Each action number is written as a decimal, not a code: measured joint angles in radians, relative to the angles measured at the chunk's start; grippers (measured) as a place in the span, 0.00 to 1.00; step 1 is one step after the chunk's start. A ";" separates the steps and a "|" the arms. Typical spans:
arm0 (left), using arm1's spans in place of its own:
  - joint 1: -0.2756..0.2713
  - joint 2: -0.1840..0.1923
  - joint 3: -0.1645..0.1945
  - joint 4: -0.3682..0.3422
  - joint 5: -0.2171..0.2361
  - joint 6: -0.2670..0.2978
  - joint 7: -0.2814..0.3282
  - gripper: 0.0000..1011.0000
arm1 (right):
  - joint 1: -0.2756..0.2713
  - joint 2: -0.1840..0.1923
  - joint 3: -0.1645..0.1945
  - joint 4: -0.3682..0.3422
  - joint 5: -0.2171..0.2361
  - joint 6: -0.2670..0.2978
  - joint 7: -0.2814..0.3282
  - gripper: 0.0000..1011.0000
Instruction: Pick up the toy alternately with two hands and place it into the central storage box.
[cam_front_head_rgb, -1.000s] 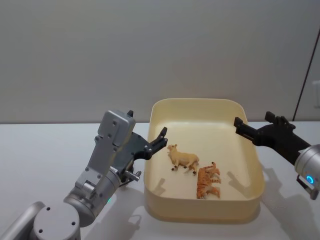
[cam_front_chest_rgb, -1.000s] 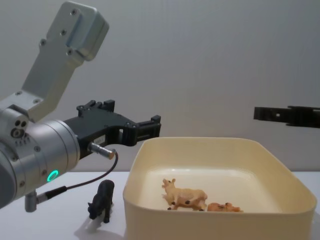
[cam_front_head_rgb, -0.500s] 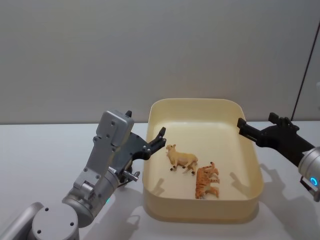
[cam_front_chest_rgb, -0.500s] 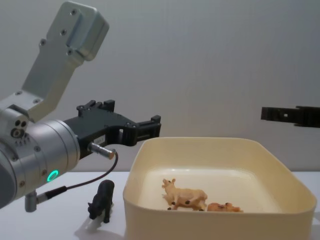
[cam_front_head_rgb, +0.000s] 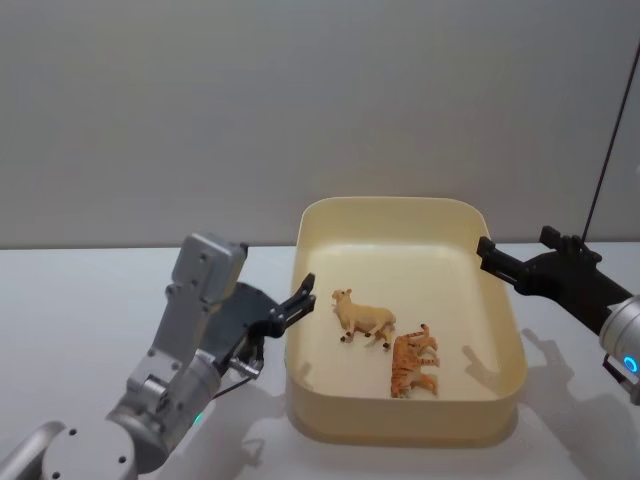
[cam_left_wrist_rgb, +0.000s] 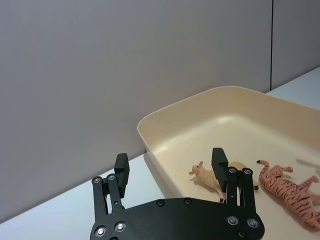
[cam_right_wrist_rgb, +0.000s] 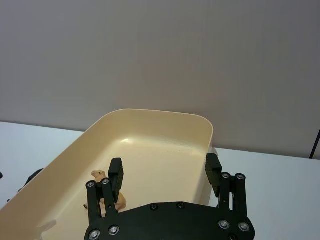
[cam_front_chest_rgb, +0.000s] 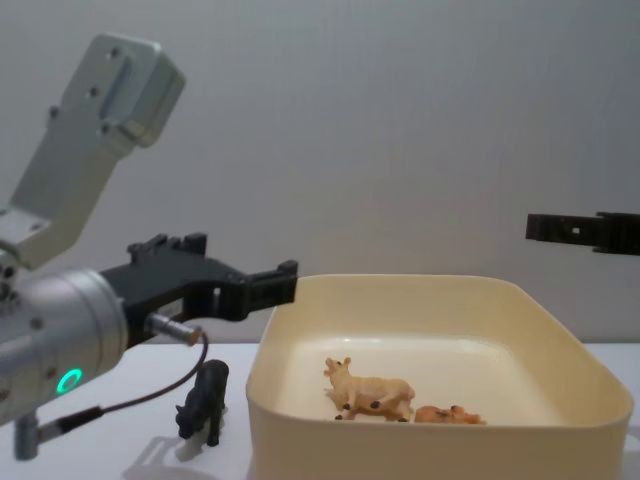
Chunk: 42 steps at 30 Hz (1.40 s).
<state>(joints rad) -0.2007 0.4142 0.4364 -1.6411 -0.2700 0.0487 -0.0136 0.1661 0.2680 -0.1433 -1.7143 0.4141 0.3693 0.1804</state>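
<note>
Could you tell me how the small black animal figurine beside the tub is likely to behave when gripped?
The black figurine looks like stiff moulded plastic, so it should probably hold its shape. It stands on thin legs, so a sideways nudge might tip it. It is small next to the tub, so likely light.

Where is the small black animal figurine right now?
In the chest view, the small black animal figurine stands on the white table just outside the cream plastic tub's left wall, below the left gripper.
</note>
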 joint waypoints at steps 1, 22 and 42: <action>0.004 0.003 -0.001 -0.003 -0.007 0.002 0.002 0.99 | 0.000 0.000 0.000 0.000 0.000 0.000 0.000 0.99; 0.079 0.057 -0.026 -0.036 -0.106 0.078 0.045 0.99 | -0.002 0.002 0.001 -0.003 0.001 0.000 -0.002 0.99; 0.048 0.046 -0.048 0.074 -0.131 0.133 -0.031 0.99 | -0.002 0.002 0.001 -0.003 0.001 0.000 -0.002 0.99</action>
<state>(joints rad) -0.1522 0.4601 0.3880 -1.5675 -0.4005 0.1822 -0.0445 0.1636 0.2697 -0.1422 -1.7170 0.4155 0.3693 0.1788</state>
